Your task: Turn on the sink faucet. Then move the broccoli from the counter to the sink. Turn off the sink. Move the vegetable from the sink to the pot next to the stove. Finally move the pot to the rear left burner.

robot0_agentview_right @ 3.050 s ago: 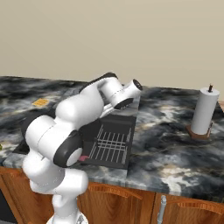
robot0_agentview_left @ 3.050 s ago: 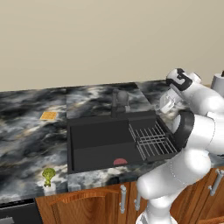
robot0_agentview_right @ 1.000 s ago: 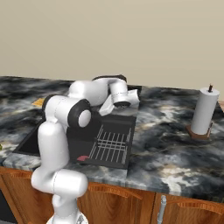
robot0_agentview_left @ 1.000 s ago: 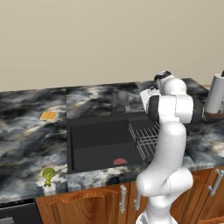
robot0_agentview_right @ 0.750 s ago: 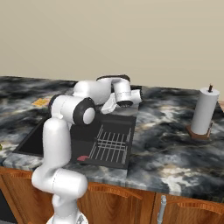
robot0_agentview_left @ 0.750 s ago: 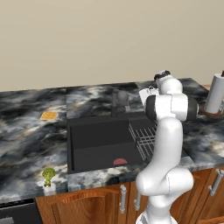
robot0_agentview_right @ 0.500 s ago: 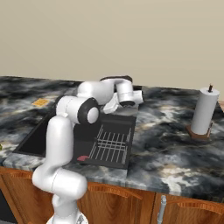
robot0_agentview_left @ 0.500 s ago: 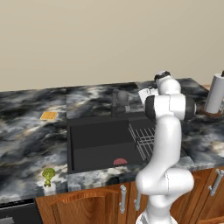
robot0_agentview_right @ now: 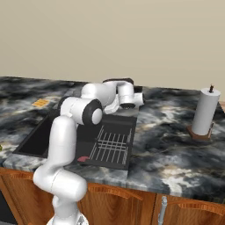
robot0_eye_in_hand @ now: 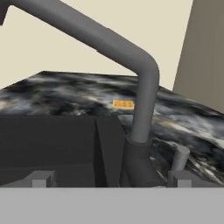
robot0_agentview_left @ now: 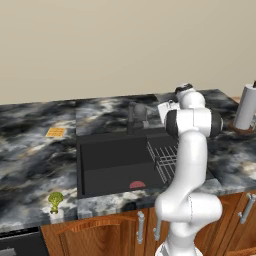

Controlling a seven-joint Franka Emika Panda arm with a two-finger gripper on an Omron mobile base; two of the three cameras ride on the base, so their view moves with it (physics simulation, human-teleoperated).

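**Faucet right before the open jaws, broccoli at the worktop's front edge**

Faucet (robot0_agentview_left: 136, 116) stands at the back rim of the sink (robot0_agentview_left: 107, 162), on the strip of worktop (robot0_agentview_left: 35, 155) behind the basin. From the hand view its grey pipe (robot0_eye_in_hand: 142, 100) rises from a dark base, bends and runs up and away to the upper left, with a small grey lever stub (robot0_eye_in_hand: 179, 158) just beside the base. The gripper (robot0_eye_in_hand: 109, 180) is close in front of the faucet base; its jaws stand wide apart, one tip on either side of the base, holding nothing. Whether a tip touches the faucet cannot be told. In the right base view the hand (robot0_agentview_right: 127, 102) hangs over the sink's back edge.

Broccoli (robot0_agentview_left: 55, 200) sits near the front edge of the worktop, left of the sink and well apart from the arm. A flat orange square (robot0_agentview_left: 55, 132) lies farther back on the left part of the worktop. Inside the sink, a wire rack (robot0_agentview_right: 112, 146) fills the right side and a red drain disc (robot0_agentview_left: 137, 184) lies by the front wall. A paper towel roll (robot0_agentview_right: 204, 112) stands toward the worktop's right end.
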